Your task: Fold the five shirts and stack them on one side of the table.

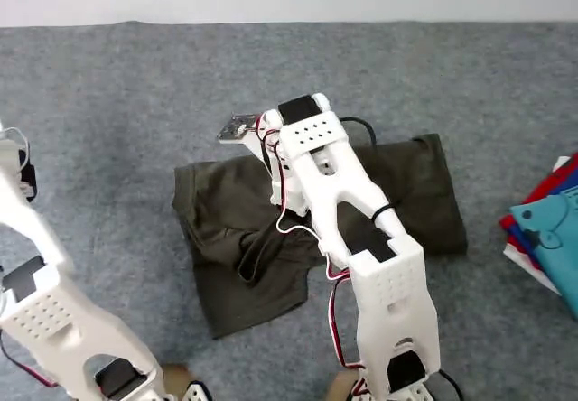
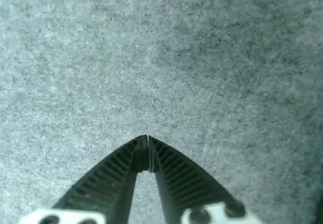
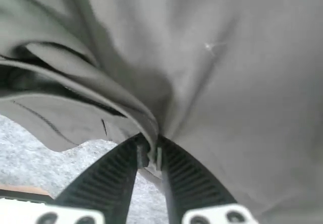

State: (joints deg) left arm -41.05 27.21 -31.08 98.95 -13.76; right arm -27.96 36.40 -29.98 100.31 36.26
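Observation:
An olive-green shirt (image 1: pixel 226 238) lies crumpled and partly folded in the middle of the grey felt table (image 1: pixel 108 94). My right arm (image 1: pixel 334 184) stretches over it. In the right wrist view my right gripper (image 3: pixel 150 151) is shut on a fold at the edge of the olive shirt (image 3: pixel 227 82), the cloth bunched between its black fingers (image 3: pixel 111 176). At the left edge of the table stands my left arm (image 1: pixel 36 238). My left gripper (image 2: pixel 147 141) is shut with nothing in it, above bare felt (image 2: pixel 161 57).
A pile of shirts in teal, red and white (image 1: pixel 551 229) sits at the table's right edge. Bare felt stretches along the back and to the left of the olive shirt.

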